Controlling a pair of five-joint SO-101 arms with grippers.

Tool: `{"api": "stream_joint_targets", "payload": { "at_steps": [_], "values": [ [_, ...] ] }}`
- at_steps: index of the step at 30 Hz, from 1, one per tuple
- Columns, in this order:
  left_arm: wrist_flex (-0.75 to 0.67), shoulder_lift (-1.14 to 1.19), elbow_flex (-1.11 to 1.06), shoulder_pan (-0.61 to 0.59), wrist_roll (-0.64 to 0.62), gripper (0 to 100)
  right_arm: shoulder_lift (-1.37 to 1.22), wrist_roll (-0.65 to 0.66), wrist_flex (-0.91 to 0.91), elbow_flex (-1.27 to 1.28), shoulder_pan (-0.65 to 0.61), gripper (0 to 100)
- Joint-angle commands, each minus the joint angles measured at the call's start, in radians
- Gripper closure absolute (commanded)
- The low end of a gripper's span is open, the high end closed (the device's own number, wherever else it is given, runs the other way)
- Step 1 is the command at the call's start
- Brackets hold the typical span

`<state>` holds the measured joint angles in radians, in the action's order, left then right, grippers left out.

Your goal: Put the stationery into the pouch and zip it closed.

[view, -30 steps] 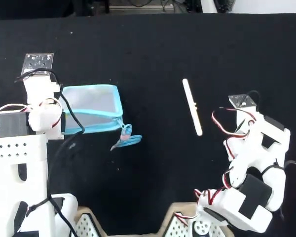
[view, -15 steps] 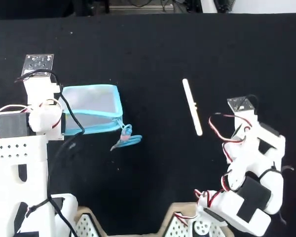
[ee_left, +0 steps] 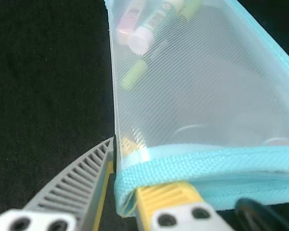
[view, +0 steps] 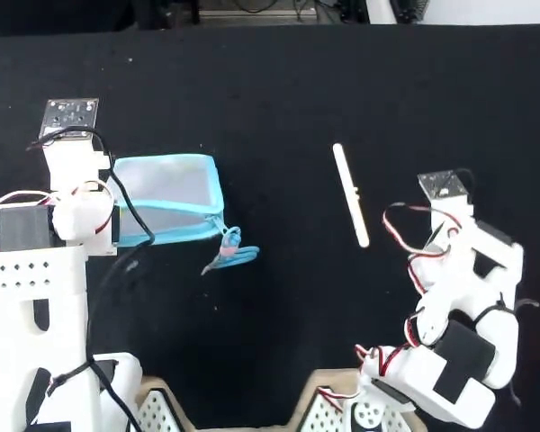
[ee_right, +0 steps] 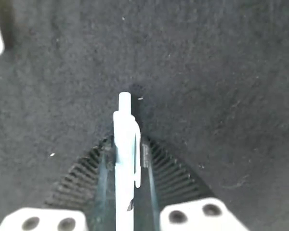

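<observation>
Pouch lies left of my pen-carrying arm.
High view: loose pen on the tabletop between them. Left wrist view: my left gripper clamps the pouch hem. Right wrist view: my right gripper clamps the held pen, axis in line with the gripper.

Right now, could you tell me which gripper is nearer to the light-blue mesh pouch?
Left. The left gripper holds the light-blue mesh pouch by its edge; the right gripper, across the table, holds a white pen.
</observation>
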<state>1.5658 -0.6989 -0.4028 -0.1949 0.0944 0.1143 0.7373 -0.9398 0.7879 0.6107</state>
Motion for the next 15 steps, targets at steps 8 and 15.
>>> {"api": "stream_joint_targets", "payload": {
  "at_steps": [8, 15],
  "values": [
    [0.006, 0.006, -0.007, -0.005, -0.006, 97, 0.018, 0.006, -0.126, -0.137, -0.046, 95.7],
    [0.008, 0.006, -0.007, -0.005, -0.006, 97, 0.018, 0.006, -0.084, -0.099, -0.048, 84.5]
  ]
}}
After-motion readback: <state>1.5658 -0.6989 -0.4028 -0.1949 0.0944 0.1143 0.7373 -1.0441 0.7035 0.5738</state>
